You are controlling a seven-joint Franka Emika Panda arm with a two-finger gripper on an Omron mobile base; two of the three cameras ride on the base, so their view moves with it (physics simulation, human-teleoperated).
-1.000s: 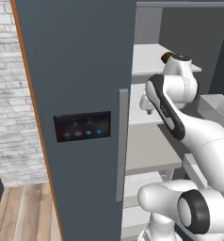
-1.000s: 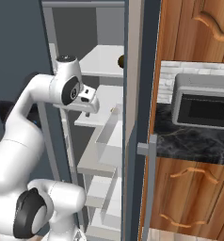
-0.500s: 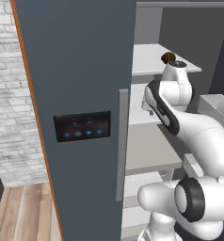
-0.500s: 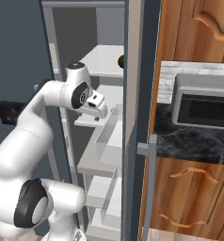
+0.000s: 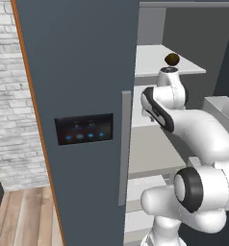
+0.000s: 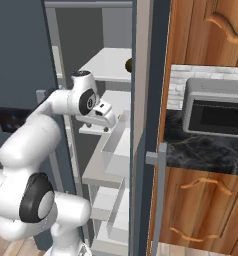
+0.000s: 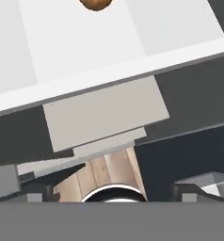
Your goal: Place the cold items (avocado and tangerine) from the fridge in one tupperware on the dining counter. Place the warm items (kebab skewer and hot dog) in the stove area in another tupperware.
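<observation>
A: Left base view, where was the avocado [image 5: 171, 59]?
B: Top fridge shelf [image 5: 159, 62], 12 o'clock above the arm's wrist.
A: Right base?
B: Gripper [image 6: 111, 119] below that shelf.
A: Hand view?
B: Avocado [image 7: 96, 4] at 12 o'clock, jaws spread wide, holding nothing.

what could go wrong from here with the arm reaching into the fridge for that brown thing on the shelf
The brown item sits near the front edge of the upper shelf, so a nudge from the open gripper might roll it off. The arm works in a narrow gap beside the fridge door and could clip the door or a shelf edge. Which food it is can't be told yet.
</observation>
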